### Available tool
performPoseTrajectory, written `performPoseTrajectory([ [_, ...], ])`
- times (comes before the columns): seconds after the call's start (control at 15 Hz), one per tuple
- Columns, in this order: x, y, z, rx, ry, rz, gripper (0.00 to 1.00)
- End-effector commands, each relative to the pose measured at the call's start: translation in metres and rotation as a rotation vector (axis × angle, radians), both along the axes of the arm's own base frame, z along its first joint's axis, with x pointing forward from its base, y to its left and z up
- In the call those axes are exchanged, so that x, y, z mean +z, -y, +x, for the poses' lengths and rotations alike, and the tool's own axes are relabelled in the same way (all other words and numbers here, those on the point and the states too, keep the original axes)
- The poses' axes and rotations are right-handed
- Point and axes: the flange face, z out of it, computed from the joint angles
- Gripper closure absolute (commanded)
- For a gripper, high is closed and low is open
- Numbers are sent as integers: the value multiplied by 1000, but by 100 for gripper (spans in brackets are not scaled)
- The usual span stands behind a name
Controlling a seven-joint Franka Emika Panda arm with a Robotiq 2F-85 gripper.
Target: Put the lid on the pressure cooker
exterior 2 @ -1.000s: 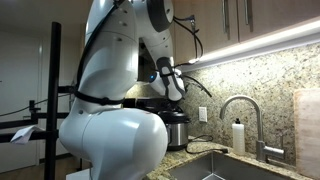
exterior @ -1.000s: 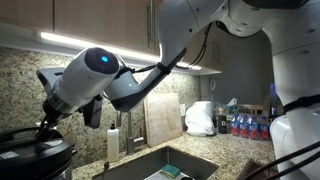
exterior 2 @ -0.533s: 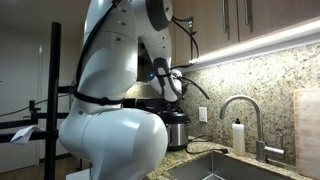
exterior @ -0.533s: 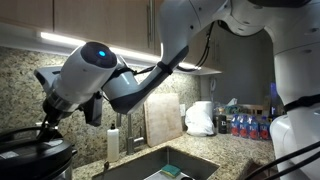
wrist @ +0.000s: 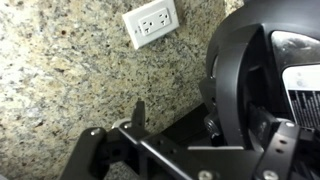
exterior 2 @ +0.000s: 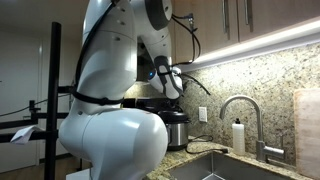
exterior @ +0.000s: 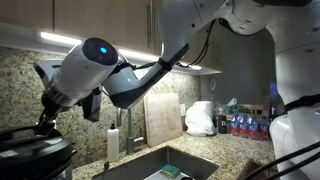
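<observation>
Lowest in the wrist view is the gripper (wrist: pixel 165 140), one dark finger (wrist: pixel 138 112) poking up; how far it is open, and whether it holds anything, cannot be told. To its right bulks the black lid (wrist: pixel 255 80). Behind is speckled granite wall with a white outlet (wrist: pixel 150 20) at top centre. In an exterior view the gripper (exterior: pixel 45 122) hangs just over the lid (exterior: pixel 28 150) (lower left corner). In an exterior view the shiny cooker (exterior 2: pixel 176 128) stands mid-frame on the counter behind the arm (exterior 2: pixel 110 90), a dark top over it, with the faucet (exterior 2: pixel 240 115) to its right
</observation>
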Motion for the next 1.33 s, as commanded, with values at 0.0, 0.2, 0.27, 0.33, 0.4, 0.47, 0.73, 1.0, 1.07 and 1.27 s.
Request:
performPoseTrajectory([
  [0.0,34,5,-22,2,99,32,0],
  [0.2,37,12,-34,2,87,44,0],
  [0.27,37,15,-36,-4,81,50,0],
  [0.33,36,21,-41,-12,71,55,0],
  [0.4,37,26,-46,-24,70,63,0],
  [0.47,37,33,-53,-38,73,67,0],
  [0.73,24,62,-82,-113,41,63,0],
  [1.0,7,99,-108,-255,-51,51,0],
  [1.07,7,112,-113,-302,-70,53,0],
  [1.27,13,151,-122,-413,-116,48,0],
])
